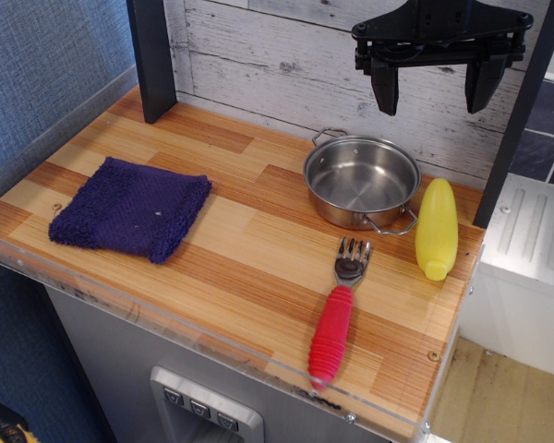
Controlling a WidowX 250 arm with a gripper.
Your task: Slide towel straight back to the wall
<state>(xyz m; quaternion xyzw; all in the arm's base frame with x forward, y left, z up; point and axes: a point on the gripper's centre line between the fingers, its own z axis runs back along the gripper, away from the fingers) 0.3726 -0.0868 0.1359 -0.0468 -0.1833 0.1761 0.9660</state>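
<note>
In the single view, the towel (131,209) lies flat on the left part of the desk (249,268), close to the near edge and well apart from the wall (286,65) of whitewashed planks at the far side. The gripper (439,90) hangs high at the upper right, above and beyond the steel pot (361,182), its two jaws spread and holding nothing.

Judging from here, the gripper has a long way to travel across to the towel, and a descent too near the pot could knock it. The cloth is soft and thick, so pressing too lightly may let it bunch or slip instead of sliding; pressing off-centre may turn it and send it off a straight line toward the dark post (153,57).

The desk is striped wood laminate with a clear strip along its near edge. A red-handled fork (337,318) and a yellow corn-shaped toy (438,229) lie to the right. A blue textured wall (46,65) closes the left side.
</note>
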